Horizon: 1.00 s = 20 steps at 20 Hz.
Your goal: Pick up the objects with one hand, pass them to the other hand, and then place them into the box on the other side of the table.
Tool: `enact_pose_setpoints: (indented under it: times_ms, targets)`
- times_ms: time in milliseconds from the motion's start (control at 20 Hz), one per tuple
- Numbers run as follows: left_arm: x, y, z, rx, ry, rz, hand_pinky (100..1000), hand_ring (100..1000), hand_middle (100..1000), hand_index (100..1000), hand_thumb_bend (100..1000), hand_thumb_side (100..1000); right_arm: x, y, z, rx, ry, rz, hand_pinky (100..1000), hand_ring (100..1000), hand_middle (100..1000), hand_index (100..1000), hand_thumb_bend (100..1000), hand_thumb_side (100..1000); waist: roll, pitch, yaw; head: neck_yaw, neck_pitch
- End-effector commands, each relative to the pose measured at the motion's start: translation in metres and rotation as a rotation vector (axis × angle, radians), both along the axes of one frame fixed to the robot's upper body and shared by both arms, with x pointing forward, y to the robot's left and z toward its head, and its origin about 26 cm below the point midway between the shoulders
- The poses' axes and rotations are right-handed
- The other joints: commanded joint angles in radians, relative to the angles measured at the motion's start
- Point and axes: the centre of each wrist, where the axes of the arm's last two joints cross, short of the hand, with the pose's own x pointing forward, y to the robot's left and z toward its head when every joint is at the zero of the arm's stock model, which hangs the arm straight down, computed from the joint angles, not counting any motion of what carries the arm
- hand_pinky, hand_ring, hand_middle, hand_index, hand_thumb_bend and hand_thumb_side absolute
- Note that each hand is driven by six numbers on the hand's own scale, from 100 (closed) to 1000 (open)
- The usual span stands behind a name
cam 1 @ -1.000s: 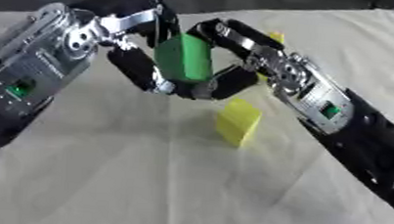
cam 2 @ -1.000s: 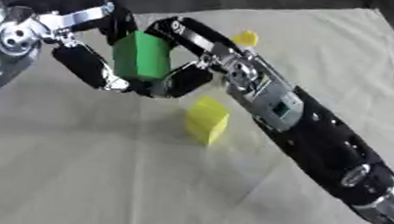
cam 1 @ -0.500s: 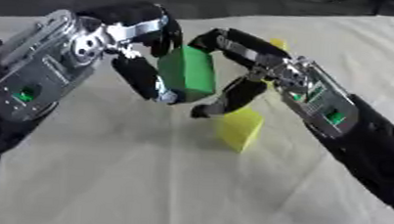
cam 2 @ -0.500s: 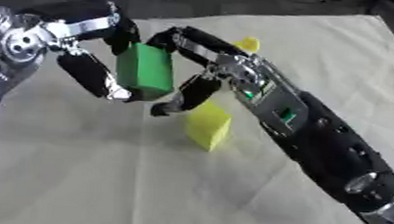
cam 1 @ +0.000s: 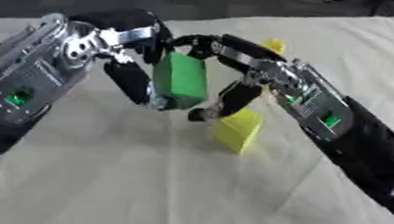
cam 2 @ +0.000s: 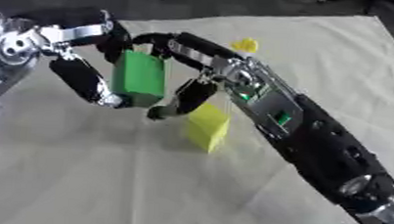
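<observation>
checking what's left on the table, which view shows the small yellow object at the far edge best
The right eye view: the small yellow object stands clear of the right arm there. In the left eye view the arm covers part of it.

The left hand (cam 1: 139,56) reaches in from the left, its fingers and thumb curled in a clamp; the right hand (cam 1: 229,72) comes from the right, fingers spread and bent toward the left hand.

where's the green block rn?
The green block is upper centre in the left eye view, above the cloth, held in the left hand, with the right hand beside it and the yellow block below-right.
</observation>
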Motion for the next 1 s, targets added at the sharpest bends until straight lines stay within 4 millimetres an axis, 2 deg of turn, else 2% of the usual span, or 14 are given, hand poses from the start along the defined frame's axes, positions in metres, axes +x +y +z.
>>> enact_pose_setpoints:
  times_ms: [50, 350, 550, 800, 850, 1000]
  targets:
    - [0.003, 0.019, 0.015, 0.023, -0.020, 0.037, 703, 585, 468, 523, 513, 100, 0.002, -0.003, 0.004, 0.009, -0.003, -0.088, 862, 844, 688, 942, 624, 110, 0.012, -0.013, 0.001, -0.009, -0.004]
    - [0.006, 0.044, 0.017, 0.029, -0.011, 0.095, 705, 586, 467, 523, 515, 100, -0.002, 0.000, 0.002, 0.022, 0.016, -0.142, 864, 846, 692, 944, 608, 120, 0.013, -0.012, 0.003, -0.014, 0.005]
    - [0.008, 0.071, 0.019, 0.005, -0.027, 0.160, 705, 585, 464, 521, 509, 100, -0.002, -0.002, 0.001, 0.015, 0.020, -0.149, 863, 845, 691, 944, 616, 108, 0.013, -0.009, 0.004, 0.000, 0.007]
    - [0.007, 0.135, 0.027, -0.051, -0.082, 0.330, 708, 586, 461, 518, 512, 100, -0.006, -0.004, 0.005, 0.014, 0.011, -0.142, 853, 840, 691, 942, 641, 100, 0.013, -0.002, 0.005, 0.039, 0.001]
    - [0.006, 0.150, 0.028, -0.064, -0.099, 0.375, 710, 587, 460, 517, 511, 100, -0.007, -0.004, 0.006, 0.023, 0.011, -0.140, 845, 836, 688, 935, 644, 117, 0.012, -0.001, 0.006, 0.049, 0.000]
    - [0.004, 0.192, 0.032, -0.098, -0.142, 0.505, 712, 588, 460, 517, 505, 100, -0.011, -0.004, 0.012, 0.067, 0.013, -0.128, 844, 838, 694, 928, 566, 204, 0.010, 0.003, 0.007, 0.092, -0.006]
